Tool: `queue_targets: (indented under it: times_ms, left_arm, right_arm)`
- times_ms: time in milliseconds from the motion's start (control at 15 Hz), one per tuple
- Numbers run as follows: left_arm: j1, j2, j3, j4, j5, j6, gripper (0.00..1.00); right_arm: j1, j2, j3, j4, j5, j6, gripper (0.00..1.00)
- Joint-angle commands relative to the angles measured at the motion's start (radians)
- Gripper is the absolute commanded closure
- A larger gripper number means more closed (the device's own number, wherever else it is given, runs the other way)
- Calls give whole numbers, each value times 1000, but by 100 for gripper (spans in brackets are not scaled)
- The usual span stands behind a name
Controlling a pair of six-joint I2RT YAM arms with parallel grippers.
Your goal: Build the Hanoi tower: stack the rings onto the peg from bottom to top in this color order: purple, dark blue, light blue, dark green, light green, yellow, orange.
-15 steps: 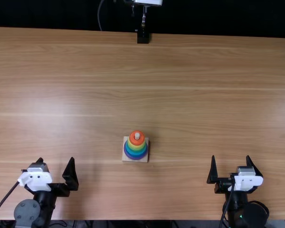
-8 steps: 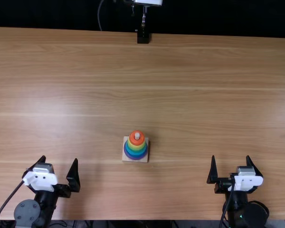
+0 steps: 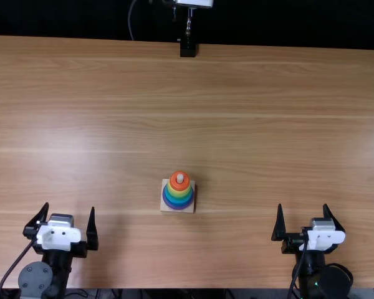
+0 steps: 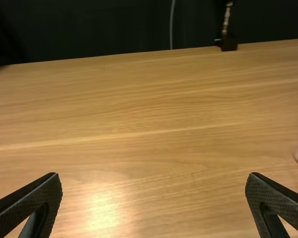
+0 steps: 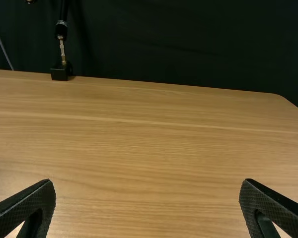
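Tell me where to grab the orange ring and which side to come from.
I'd pinch the orange ring by opposite sides of its outer rim, from straight above: it lies on top, the peg pokes through its middle, and the wider yellow ring sits beneath.

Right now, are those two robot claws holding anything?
Left gripper: open, holding nothing.
Right gripper: open, holding nothing.

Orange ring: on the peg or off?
On. In the top view, the orange ring surrounds the peg, whose pale tip shows through its middle, and it sits above the yellow ring.
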Motion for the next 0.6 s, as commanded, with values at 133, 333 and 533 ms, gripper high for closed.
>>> queue_targets:
  times_ms: [133,333,533]
  left_arm:
    - [0,-12,-56,-11,-38,-51,0]
    - [1,-12,-55,-11,-29,-51,0]
    - [0,-12,-55,-11,-29,-51,0]
  right_arm:
    - [-9,-13,-28,-6,2,-3,0]
    - [-9,-13,-30,-6,2,-1,0]
    - [-9,-13,-30,-6,2,-1,0]
